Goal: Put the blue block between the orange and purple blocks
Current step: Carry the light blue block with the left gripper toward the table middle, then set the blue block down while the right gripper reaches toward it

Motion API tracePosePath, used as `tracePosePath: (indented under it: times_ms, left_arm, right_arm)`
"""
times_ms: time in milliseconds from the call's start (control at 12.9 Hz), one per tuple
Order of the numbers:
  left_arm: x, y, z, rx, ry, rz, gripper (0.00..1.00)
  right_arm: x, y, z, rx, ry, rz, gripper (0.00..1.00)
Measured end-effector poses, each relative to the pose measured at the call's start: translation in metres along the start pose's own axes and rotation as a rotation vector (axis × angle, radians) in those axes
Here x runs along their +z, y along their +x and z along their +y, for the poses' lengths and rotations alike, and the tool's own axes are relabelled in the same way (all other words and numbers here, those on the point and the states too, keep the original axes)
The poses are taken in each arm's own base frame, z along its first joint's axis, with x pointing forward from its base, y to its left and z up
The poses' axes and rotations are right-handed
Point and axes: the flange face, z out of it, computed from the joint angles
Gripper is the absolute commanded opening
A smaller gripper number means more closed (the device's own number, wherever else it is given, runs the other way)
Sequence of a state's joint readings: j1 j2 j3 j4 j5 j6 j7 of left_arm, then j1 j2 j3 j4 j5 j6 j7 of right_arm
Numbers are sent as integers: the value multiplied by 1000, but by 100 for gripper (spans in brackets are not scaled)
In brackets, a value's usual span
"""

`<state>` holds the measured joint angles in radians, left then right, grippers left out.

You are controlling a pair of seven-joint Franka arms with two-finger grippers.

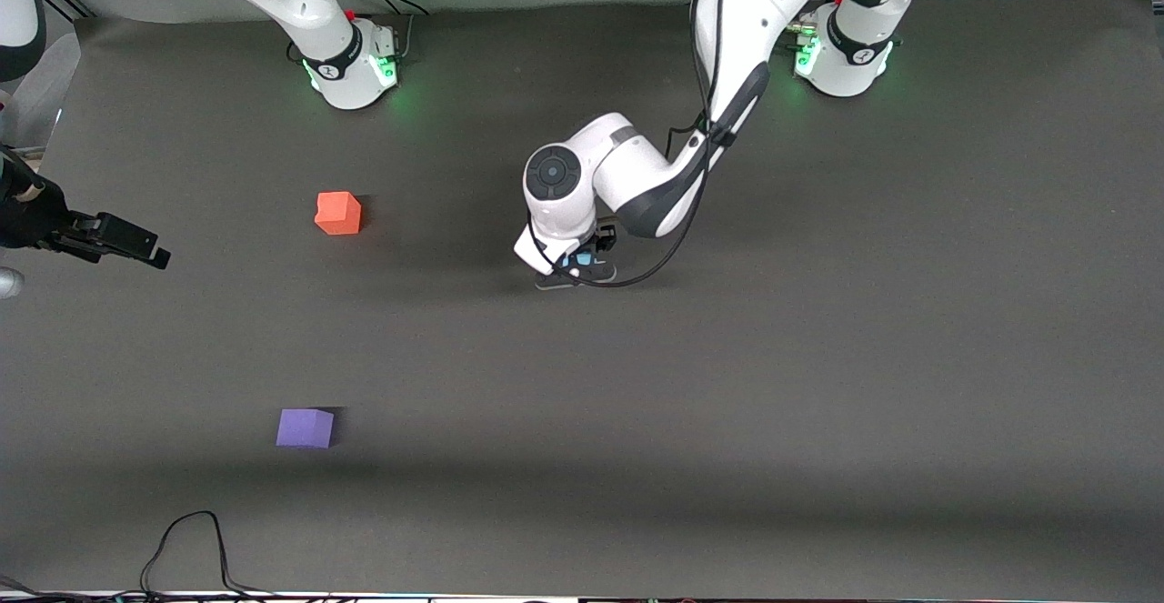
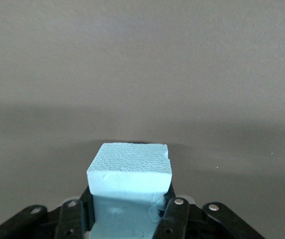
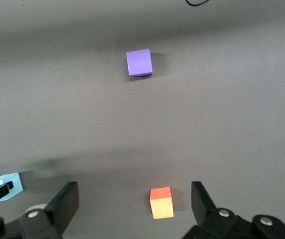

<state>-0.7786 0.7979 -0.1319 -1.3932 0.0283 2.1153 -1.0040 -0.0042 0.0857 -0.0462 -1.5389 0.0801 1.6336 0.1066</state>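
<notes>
The light blue block (image 2: pixel 130 164) sits between the fingers of my left gripper (image 2: pixel 130 199), which is shut on it. In the front view this gripper (image 1: pixel 578 268) is low over the middle of the dark mat, and only a bit of the blue block (image 1: pixel 576 261) shows. The orange block (image 1: pixel 337 213) lies toward the right arm's end. The purple block (image 1: pixel 305 427) lies nearer to the front camera than the orange one. My right gripper (image 3: pixel 134 194) is open and empty, high up over that end of the table (image 1: pixel 136 246). Its view shows the orange block (image 3: pixel 161 202), the purple block (image 3: pixel 139 62) and the blue block (image 3: pixel 5 185).
The dark mat (image 1: pixel 727 385) covers the table. A black cable (image 1: pixel 186 539) loops at the mat's edge nearest the front camera. The arm bases (image 1: pixel 356 66) stand along the edge farthest from the front camera.
</notes>
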Motion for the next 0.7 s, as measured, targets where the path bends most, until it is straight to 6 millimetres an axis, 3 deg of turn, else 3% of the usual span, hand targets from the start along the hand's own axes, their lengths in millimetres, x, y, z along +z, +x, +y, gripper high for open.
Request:
tracePosePath:
  times_ms: [77, 155, 232, 310, 464, 696]
  left_arm:
    - [7, -3, 4, 6, 0, -1, 35]
    - [13, -6, 6, 10, -1, -2, 43]
    - [18, -8, 8, 13, 1, -3, 78]
    - [21, -8, 8, 13, 2, -4, 100]
    - [20, -5, 8, 10, -1, 1, 100]
    - [2, 4, 9, 4, -11, 22, 100]
  right_arm:
    - [0, 0, 0, 1, 0, 1, 100]
    - [-1, 0, 0, 3, 0, 1, 100]
    - [1, 1, 0, 3, 0, -3, 100]
    - [5, 2, -1, 2, -2, -11, 100]
    - [17, 5, -10, -13, -5, -31, 100]
    - [36, 5, -44, -68, -11, -64, 100]
